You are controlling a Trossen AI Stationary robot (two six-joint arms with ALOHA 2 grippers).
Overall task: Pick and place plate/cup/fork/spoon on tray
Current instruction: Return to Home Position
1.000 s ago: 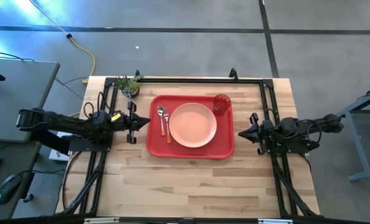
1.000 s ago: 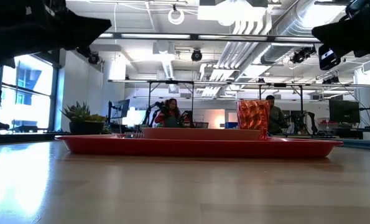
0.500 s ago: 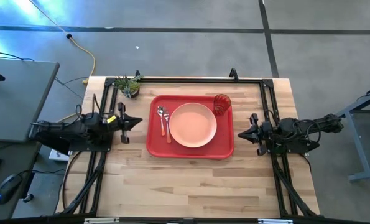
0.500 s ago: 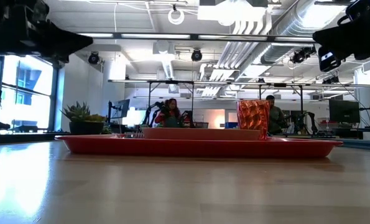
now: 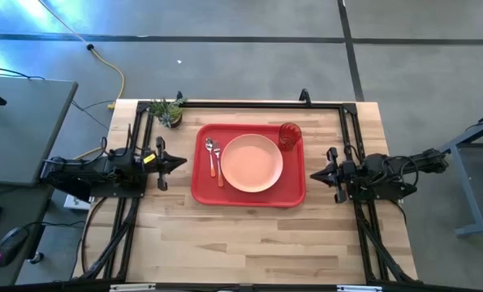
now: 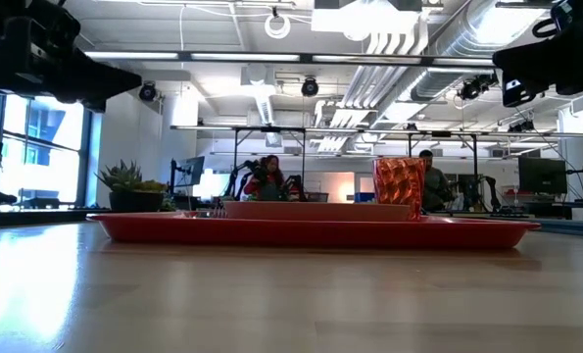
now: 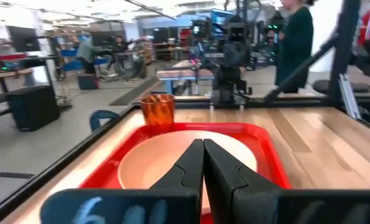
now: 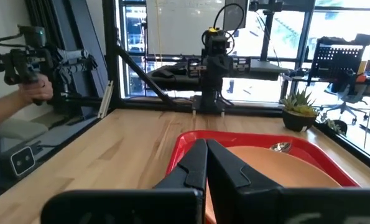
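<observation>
1. Table (image 5: 249, 235): light wooden top with a dark frame along its edges; it carries every item listed below.
2. Tray (image 5: 203, 191): red, rectangular, lying flat near the table's middle, between the two arms.
3. Plate (image 5: 252, 163): peach-pink, round, lying flat on the tray and filling most of its centre.
4. Left gripper (image 5: 178, 161): held above the table just off the tray's left edge and apart from it, pointing toward the tray. Its wrist view shows the two fingers (image 7: 188, 165) pressed together with nothing between them.
5. Right gripper (image 5: 313, 173): held above the table just off the tray's right edge, apart from it, pointing toward the tray. Its wrist view shows the fingers (image 8: 194, 163) closed tip to tip and holding nothing.
6. Potted plant (image 5: 168, 110): small, green, standing at the table's far left corner, off the tray.
7. Cup (image 5: 289, 135): ribbed, orange-red, translucent, upright in the tray's far right corner, just beside the plate.
8. Fork (image 5: 218, 165): orange handle, lying on the tray between the plate's left edge and the spoon.
9. Spoon (image 5: 210, 154): orange handle, silver bowl at the far end, lying just left of the fork on the tray.
</observation>
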